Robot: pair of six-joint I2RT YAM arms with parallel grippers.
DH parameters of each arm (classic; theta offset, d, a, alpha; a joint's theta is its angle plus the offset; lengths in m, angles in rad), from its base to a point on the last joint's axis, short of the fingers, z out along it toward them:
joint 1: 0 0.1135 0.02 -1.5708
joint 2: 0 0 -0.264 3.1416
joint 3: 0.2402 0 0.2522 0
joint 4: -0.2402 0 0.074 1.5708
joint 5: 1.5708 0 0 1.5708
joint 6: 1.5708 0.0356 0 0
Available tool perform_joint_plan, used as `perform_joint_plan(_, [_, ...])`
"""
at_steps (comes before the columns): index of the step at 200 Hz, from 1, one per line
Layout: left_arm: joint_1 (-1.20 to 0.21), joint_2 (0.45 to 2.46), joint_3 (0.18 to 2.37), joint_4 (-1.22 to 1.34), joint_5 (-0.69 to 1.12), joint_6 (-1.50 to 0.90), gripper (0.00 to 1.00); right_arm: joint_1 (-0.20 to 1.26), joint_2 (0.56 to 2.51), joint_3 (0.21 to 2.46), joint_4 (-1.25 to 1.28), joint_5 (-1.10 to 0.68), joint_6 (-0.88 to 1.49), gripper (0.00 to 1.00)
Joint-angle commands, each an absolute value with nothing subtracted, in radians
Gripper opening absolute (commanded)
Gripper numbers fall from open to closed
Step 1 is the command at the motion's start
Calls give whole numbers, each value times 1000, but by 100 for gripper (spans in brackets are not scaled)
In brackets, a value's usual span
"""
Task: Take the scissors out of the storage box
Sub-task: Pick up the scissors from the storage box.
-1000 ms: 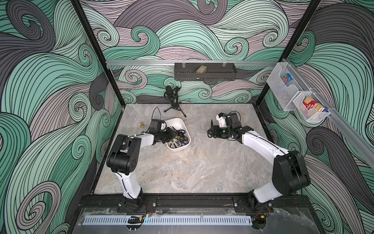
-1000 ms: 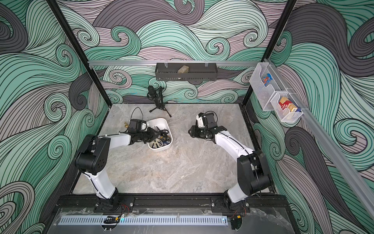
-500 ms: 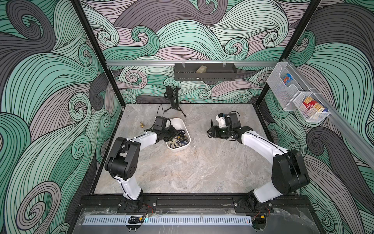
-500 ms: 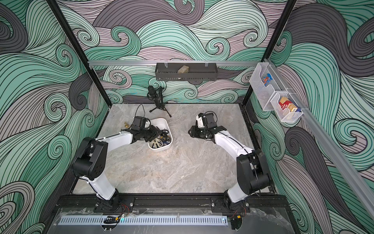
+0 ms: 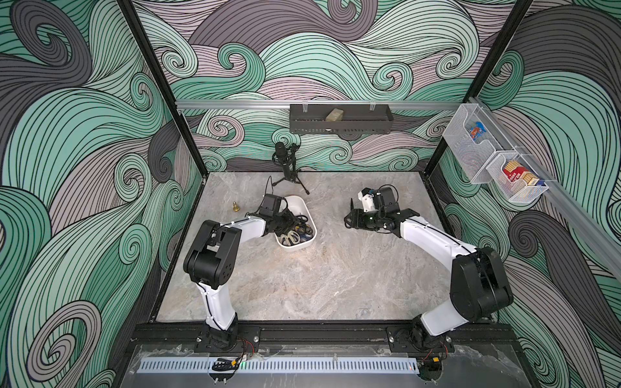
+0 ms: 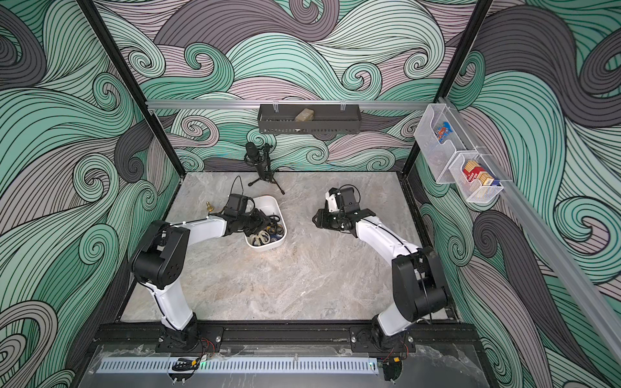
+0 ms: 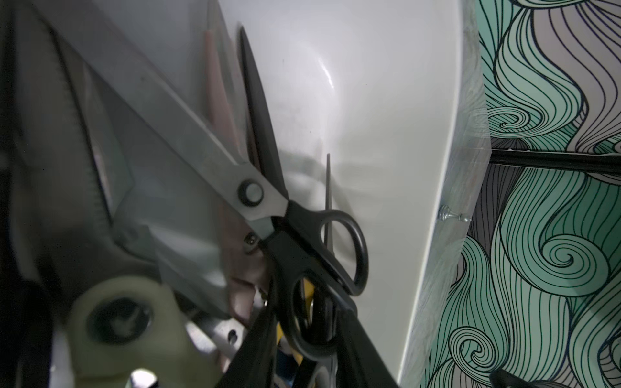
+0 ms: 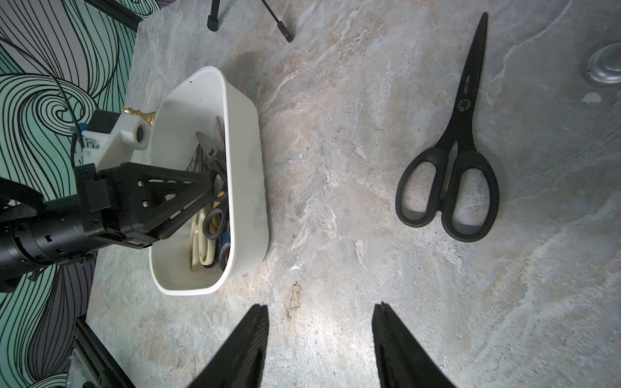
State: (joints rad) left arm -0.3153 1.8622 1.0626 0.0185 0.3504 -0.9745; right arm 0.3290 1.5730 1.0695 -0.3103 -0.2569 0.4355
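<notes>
Inside the storage box (image 8: 247,161), we see the left gripper (image 8: 212,184) part open around the handle of a black-handled pair (image 7: 295,231) among the other scissors (image 8: 201,242). One all-black pair (image 8: 462,134) lies flat on the table (image 8: 336,168), apart from the box and near the right gripper (image 8: 322,306), whose jaws stand spread and empty.

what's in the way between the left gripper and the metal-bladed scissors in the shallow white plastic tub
Nothing visible. The left gripper is inside the white plastic tub, its tips still apart on either side of a handle loop of the black-handled scissors.
</notes>
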Motion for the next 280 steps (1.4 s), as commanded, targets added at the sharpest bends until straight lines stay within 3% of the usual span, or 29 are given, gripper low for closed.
perform_joint_plan(1, [-317,1888,1099,-4,321,-970,34,329,1593,1069,-311,-244,423,54])
perform_joint_plan(58, [-317,1899,1113,-39,306,-942,28,328,1600,1075,-312,-239,424,54])
perform_joint_plan(103, [-317,1890,1116,-26,308,-935,9,329,1595,1077,-312,-242,423,54])
perform_joint_plan(141, [-311,1873,1134,-39,304,-905,0,329,1589,1083,-312,-244,420,54])
perform_joint_plan(195, [-269,1809,1120,-101,377,-794,0,335,1601,1114,-311,-333,377,53])
perform_joint_plan(280, [-233,1725,1174,-288,579,-470,0,403,1679,1185,-255,-672,302,54])
